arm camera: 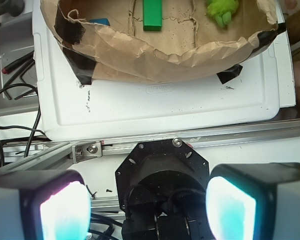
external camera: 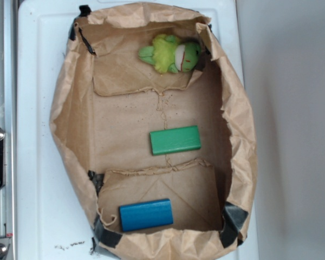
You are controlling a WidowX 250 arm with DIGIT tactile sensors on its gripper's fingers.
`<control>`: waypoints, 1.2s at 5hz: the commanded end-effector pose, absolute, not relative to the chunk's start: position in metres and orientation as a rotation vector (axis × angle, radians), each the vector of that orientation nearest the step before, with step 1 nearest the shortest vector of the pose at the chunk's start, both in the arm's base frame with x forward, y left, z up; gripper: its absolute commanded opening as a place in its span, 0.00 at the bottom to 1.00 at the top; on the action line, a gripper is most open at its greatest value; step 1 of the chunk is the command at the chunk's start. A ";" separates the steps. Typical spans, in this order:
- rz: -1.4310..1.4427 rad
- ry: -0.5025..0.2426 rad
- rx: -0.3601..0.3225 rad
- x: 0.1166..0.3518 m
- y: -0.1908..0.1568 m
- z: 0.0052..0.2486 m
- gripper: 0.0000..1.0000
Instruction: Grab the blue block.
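The blue block lies flat on the near flap of the opened brown paper bag, close to its lower left rim. In the wrist view only a sliver of the blue block shows above the crumpled bag wall. My gripper is open, its two glowing pads wide apart with nothing between them. It hangs over the robot's black base and the aluminium rail, well away from the bag. The gripper is out of the exterior view.
A green block of the same size lies in the middle of the bag. A green plush frog sits at the far end. The bag rests on a white tray. Cables lie left of the tray.
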State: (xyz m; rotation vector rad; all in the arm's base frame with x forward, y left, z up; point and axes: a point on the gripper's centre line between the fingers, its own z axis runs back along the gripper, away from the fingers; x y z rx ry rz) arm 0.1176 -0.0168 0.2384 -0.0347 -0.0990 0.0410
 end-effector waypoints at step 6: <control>0.147 -0.238 0.062 0.278 -0.017 0.162 1.00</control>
